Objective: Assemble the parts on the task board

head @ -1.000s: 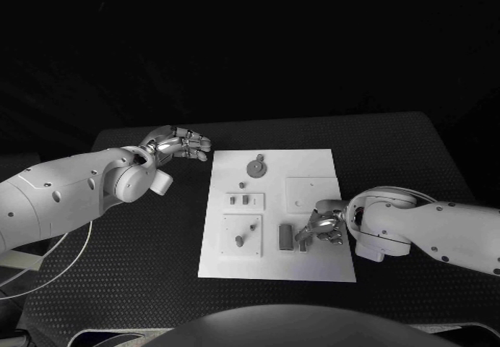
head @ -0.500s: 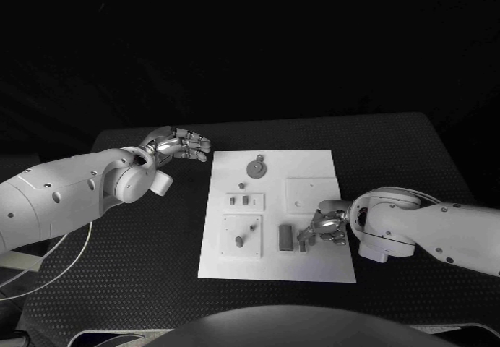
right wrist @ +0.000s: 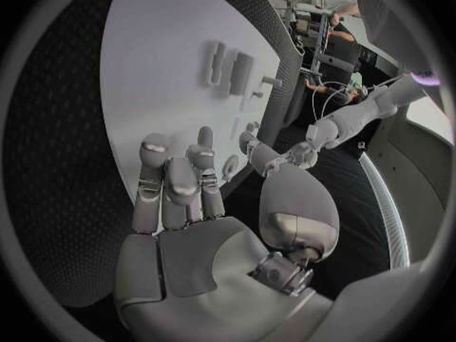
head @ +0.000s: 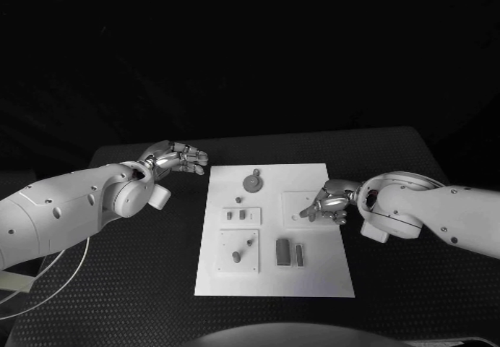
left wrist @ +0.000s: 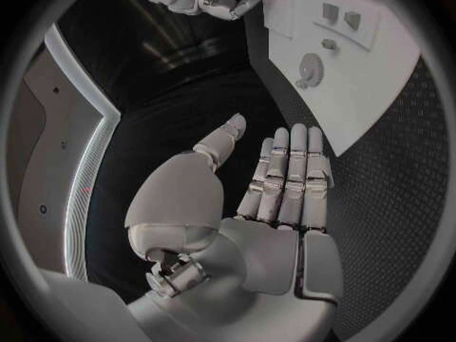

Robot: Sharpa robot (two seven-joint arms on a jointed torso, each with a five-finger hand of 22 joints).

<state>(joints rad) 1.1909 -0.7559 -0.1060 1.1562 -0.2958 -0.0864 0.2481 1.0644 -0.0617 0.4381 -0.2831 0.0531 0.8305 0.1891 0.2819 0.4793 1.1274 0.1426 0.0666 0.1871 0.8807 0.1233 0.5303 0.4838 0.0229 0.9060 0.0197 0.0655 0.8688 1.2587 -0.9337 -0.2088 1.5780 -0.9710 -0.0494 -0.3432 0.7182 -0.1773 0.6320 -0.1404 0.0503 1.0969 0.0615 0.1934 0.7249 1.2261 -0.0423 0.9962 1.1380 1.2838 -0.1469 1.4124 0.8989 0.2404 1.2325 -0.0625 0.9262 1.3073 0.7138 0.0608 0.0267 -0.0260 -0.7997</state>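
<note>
**Hovering with both hands free over the board**

Spreading loosely, my right fingers (right wrist: 181, 182) are apart and grip nothing; my right hand (head: 328, 204) hangs over the right edge of the task board (head: 313, 278), above a square raised plate (head: 300, 196). My left fingers (left wrist: 285, 178) lie straight and side by side, thumb set apart, also with nothing in them. My left hand (head: 177, 157) sits off the board, above the black table (head: 136, 275) just beyond the board's far left corner.

On the board, a round grey part (head: 252, 181) lies near the far edge. Two small parts (head: 236, 214) stand in a little plate left of centre. Nearer to me, a larger plate (head: 238, 250) carries a small grey piece, and just right of it two upright grey blocks (head: 290, 253) lie side by side, close but apart.
</note>
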